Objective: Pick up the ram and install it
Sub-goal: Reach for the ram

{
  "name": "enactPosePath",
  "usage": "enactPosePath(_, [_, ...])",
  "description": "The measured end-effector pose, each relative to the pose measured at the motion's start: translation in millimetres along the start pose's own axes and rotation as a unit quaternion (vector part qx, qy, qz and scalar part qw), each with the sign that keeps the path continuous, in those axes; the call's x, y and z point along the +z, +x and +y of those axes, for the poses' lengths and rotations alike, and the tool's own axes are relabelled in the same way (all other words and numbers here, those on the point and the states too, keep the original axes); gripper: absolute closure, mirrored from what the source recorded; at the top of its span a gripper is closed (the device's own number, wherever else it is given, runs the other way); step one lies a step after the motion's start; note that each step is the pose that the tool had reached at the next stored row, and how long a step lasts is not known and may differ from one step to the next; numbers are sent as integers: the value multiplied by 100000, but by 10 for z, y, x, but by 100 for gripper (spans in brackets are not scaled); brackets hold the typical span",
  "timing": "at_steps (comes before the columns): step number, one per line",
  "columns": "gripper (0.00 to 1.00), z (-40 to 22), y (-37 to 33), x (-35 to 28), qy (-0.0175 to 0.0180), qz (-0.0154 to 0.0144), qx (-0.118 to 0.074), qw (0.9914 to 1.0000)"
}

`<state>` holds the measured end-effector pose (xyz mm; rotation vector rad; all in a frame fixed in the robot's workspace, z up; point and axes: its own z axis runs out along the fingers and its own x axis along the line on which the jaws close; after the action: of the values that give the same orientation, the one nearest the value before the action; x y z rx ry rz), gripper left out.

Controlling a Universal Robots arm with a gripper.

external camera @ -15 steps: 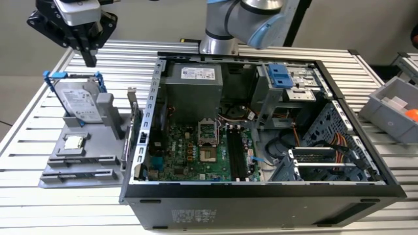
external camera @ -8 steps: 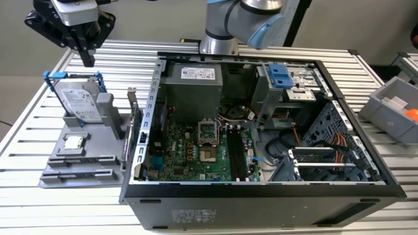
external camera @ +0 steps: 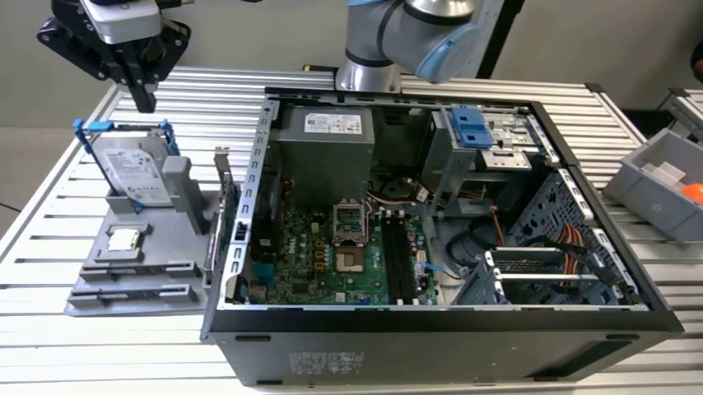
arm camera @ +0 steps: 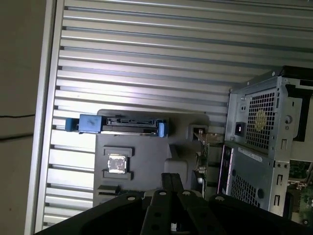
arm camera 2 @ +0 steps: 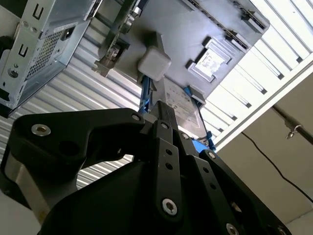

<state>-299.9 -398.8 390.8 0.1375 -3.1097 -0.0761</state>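
The ram sits in the long, low dark holders at the front of the grey fixture. In the first wrist view an expansion card's green edge shows between fixture and case. My gripper hangs high over the table's far left corner, above and behind the fixture, fingers pointing down. It is shut with nothing in it. The motherboard's black slots lie bare inside the open case.
On the fixture a silver hard drive in a blue bracket stands upright, and a small square processor chip lies in front of it. A grey bin holding something orange sits at the exterior view's right. The table is slatted metal.
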Motion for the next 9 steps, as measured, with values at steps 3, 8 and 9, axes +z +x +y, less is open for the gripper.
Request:
enactPosePath(3, [100,1,13,1,-4,24,2,100000])
enactPosePath(8, [100,4,40,1,-4,57,5,100000])
enactPosePath(9, [100,4,45,1,-4,60,6,100000])
